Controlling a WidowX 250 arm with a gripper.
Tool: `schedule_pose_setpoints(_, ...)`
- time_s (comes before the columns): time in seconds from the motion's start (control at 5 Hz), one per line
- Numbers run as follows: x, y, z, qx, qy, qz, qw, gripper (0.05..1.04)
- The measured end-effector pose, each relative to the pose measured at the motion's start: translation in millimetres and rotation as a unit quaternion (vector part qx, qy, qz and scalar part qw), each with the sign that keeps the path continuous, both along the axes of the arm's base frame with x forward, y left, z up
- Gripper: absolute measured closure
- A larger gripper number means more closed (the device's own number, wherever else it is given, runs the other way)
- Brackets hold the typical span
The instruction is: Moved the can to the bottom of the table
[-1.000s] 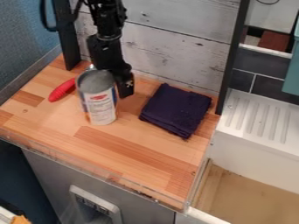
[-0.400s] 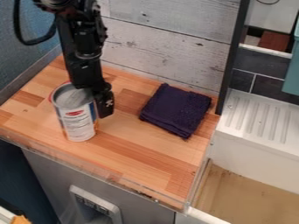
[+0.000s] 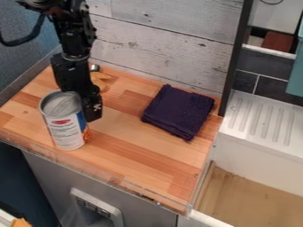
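At the left of the wooden table [image 3: 136,155], close to its front edge, stands the can [image 3: 64,124], with a grey top, a white label and blue and orange on its right side. The black gripper [image 3: 89,104] is low over the table, right behind and beside the can, with one finger along the can's right side. The can hides the other finger and whatever contact there is between them.
A folded dark purple cloth [image 3: 179,111] lies right of the gripper. Behind the arm is a tan object [image 3: 100,79] by the wooden wall. A white sink [image 3: 260,128] adjoins the table's right side.
The can has moved left and toward the front edge, and the gripper has moved the same way beside it. The red object seen earlier at the left is now hidden, and a tan object shows.
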State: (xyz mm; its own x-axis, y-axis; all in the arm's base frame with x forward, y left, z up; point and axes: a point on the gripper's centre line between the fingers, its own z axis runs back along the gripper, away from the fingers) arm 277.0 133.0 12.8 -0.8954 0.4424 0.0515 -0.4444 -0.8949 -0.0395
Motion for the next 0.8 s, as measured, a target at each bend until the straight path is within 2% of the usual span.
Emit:
schedule_pose_setpoints(0.4, 4.3, -4.6, 7.4, -0.005, -0.009, -0.008, 0.9999, 0.083)
schedule_pose_setpoints(0.8, 21.2, -3.6, 47.3, 0.004, -0.057, -0.009, 0.9983, 0.083)
